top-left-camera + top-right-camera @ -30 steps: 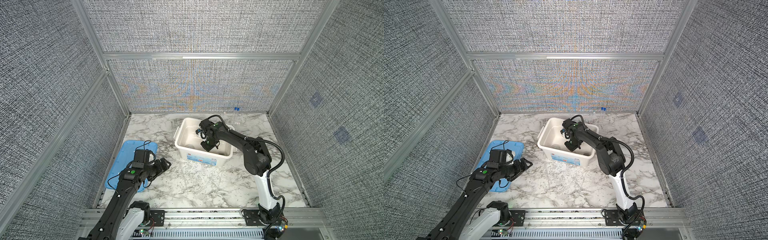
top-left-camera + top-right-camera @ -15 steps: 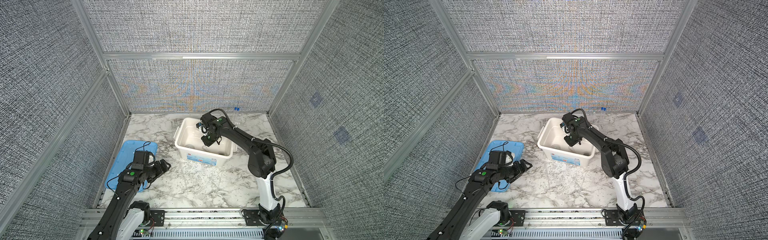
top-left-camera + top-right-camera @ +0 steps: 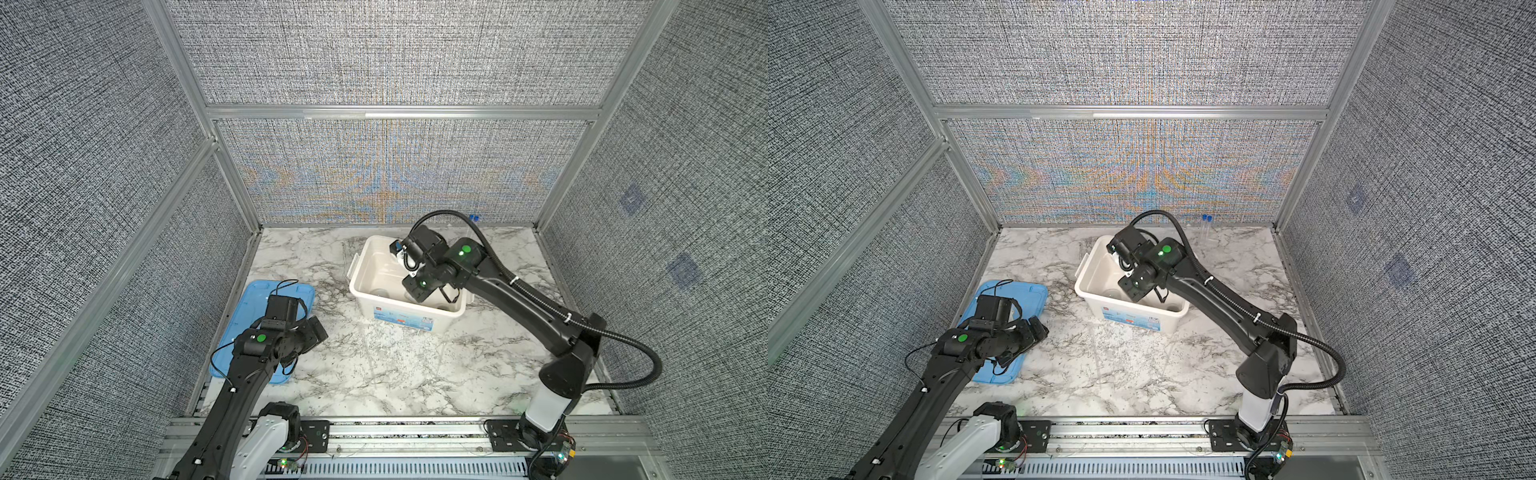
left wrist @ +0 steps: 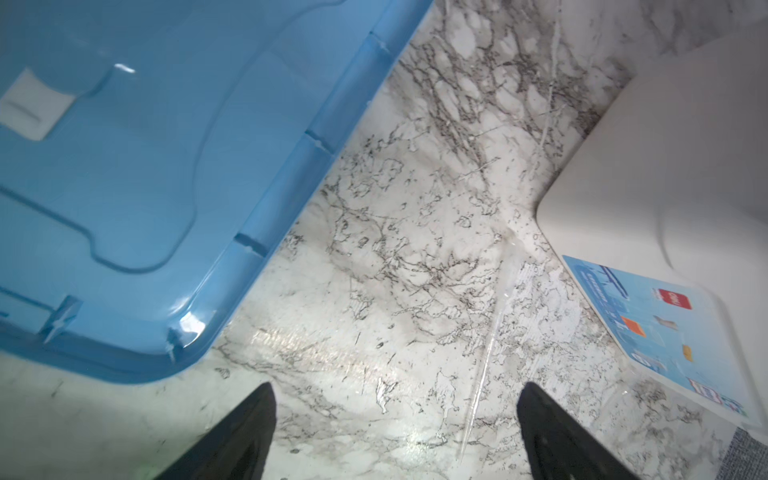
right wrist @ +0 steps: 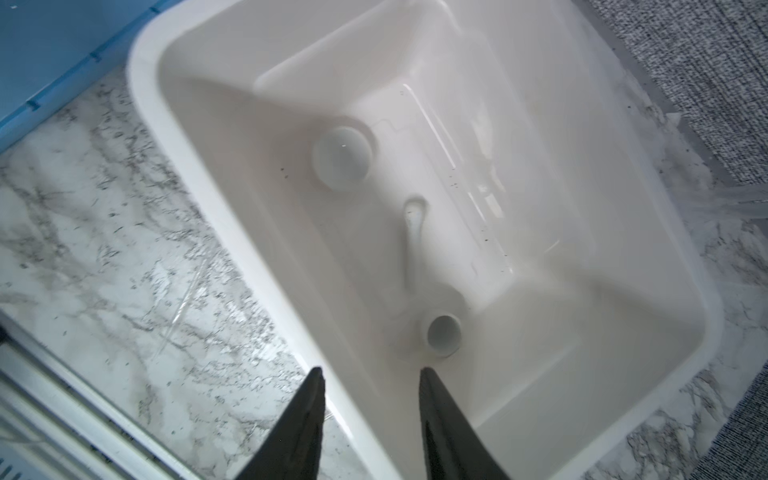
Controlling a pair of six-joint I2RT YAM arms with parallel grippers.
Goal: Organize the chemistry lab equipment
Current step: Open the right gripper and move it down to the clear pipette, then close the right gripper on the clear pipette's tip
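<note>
In the right wrist view the white tub (image 5: 195,183) holds a small white mortar bowl (image 5: 341,158), a white pestle (image 5: 413,237) and a smaller round dish (image 5: 444,334). My right gripper (image 5: 370,374) hangs open over the tub's near wall with nothing between its fingers; in both top views it points down into the tub (image 3: 405,309). My left gripper (image 4: 395,390) stands wide open and empty over the marble, beside a thin clear rod (image 4: 486,353). Two blue-capped tubes (image 3: 1205,224) stand by the back wall.
A flat light-blue lid (image 3: 266,299) lies at the left, partly under my left arm. Faint clear rods (image 3: 439,357) lie on the marble in front of the tub. Fabric walls and metal posts close in three sides; a rail (image 3: 374,432) runs along the front.
My right gripper's jaws have parted and it has lifted a good way and shifted toward the tub's back. The left arm has barely moved.
</note>
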